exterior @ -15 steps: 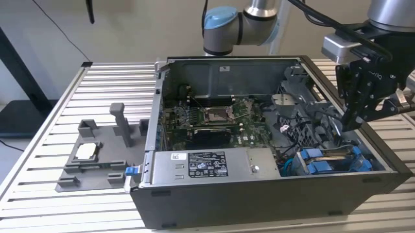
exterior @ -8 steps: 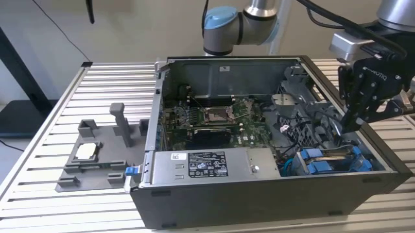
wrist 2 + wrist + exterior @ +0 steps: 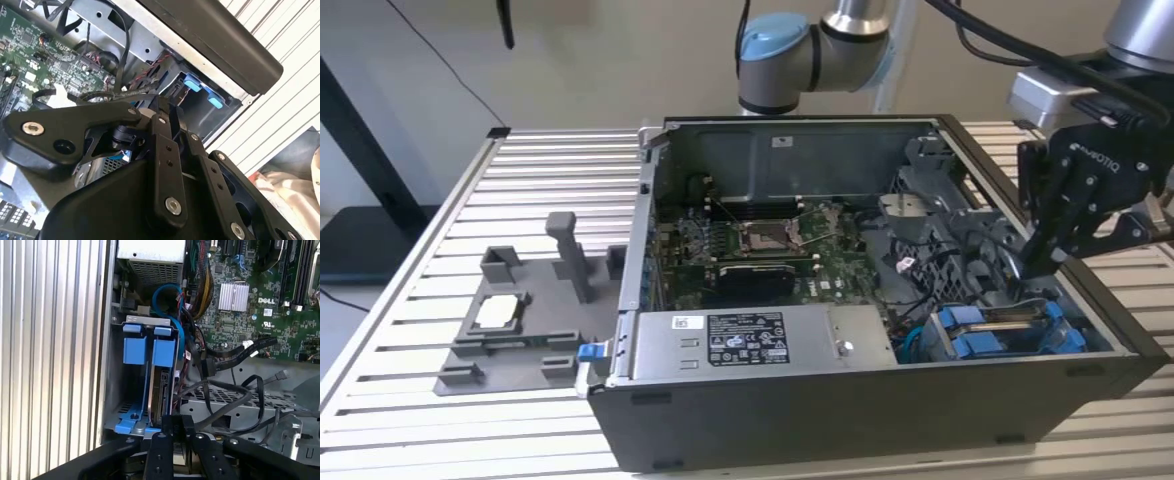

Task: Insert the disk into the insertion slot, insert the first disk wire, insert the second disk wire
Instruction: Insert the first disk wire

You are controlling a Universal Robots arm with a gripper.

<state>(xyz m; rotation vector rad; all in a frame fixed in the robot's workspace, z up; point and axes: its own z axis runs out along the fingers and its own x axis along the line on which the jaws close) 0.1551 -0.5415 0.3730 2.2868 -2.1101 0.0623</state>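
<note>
As you look at the open computer case (image 3: 854, 425) in the exterior view, picture a clock face centred on it. Your arm (image 3: 785, 52) stands at twelve o'clock behind the case. Its black gripper (image 3: 1041, 262) hangs at about three o'clock, just inside the case wall. You can tell from these pictures that the gripper is nearly closed. In the first wrist view, the insertion slot (image 3: 114, 385) is a grey metal bay with blue plastic rails. The disk (image 3: 161, 390) stands on edge inside it, its silver-grey side framed by blue carrier strips. Two blue tabs (image 3: 135, 347) sit side by side at the bay's far end. The gripper's tip is right at the disk's near end, though you cannot tell whether it touches. Black cables (image 3: 222, 390) loop just beside the slot, over a perforated metal plate, and run toward the green circuit board (image 3: 250, 315). On the exterior view's clock, the slot lies at about four o'clock, in the corner of the case just below the gripper. The circuit board fills the centre of the dial. A grey box with a pale label (image 3: 747, 340) lies along the near wall at about six o'clock. Outside the case, at nine o'clock, a grey plastic holder (image 3: 520, 320) rests on the slatted metal table (image 3: 560, 170).
</note>
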